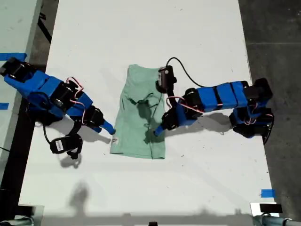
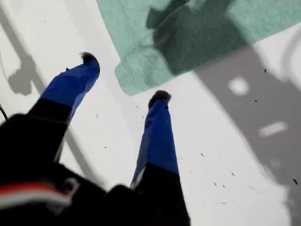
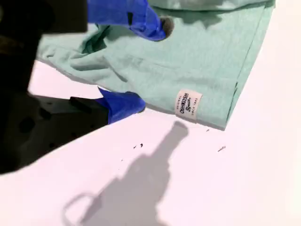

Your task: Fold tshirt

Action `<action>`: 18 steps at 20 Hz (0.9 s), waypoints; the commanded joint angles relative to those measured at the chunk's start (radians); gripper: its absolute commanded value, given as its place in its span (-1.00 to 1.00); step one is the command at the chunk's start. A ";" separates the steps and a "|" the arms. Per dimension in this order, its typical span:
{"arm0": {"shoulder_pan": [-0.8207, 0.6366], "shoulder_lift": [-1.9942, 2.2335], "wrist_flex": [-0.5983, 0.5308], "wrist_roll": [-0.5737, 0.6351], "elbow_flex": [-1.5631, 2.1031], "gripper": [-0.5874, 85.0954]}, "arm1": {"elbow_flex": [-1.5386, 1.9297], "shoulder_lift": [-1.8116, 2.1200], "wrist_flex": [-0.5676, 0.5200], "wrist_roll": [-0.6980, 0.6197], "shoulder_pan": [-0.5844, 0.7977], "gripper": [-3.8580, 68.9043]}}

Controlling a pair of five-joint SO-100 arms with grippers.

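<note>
Mint cloth at both pincers: take the two near corners together

Mint-green and already narrowed to a long strip, the tshirt (image 1: 138,117) lies in the middle of the white worktop (image 1: 188,37), running from far to near, with some rumpling around its middle. Its white tag (image 3: 188,106) sits at the near corner on the exterior view's left.

My second pincer (image 3: 153,63) is at that tagged edge, jaws apart: one finger is above the cloth and the other is low beside the hem on the worktop. It has hold of nothing yet. My first pincer (image 2: 124,77) comes in from the exterior view's right and is spread wide and empty, with the other near corner of the tshirt just ahead of its fingertips.

I judge the step to be gripping the near end so it can be carried over the far end. To do it well:

- The low finger of my second pincer should slide under every layer at the hem before closing, or only the top layer lifts.
- My first pincer needs to move forward until the corner lies well between its fingers.
- Both should close at matching points, rise together and travel level, so the fold line stays square.
- The rumpled middle may drag, so lift slowly
</note>
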 commanded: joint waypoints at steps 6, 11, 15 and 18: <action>0.054 -0.229 -0.275 0.041 0.051 -0.46 | -0.106 -0.176 -0.086 0.025 -0.057 -0.17; 0.075 -0.371 -0.390 0.054 0.048 -0.46 | -0.156 -0.316 -0.179 0.035 -0.080 -0.17; 0.074 -0.482 -0.457 0.072 0.046 -0.47 | -0.158 -0.382 -0.239 0.049 -0.087 -0.19; 0.057 -0.543 -0.453 0.110 0.029 -0.58 | -0.163 -0.437 -0.268 0.061 -0.098 -0.26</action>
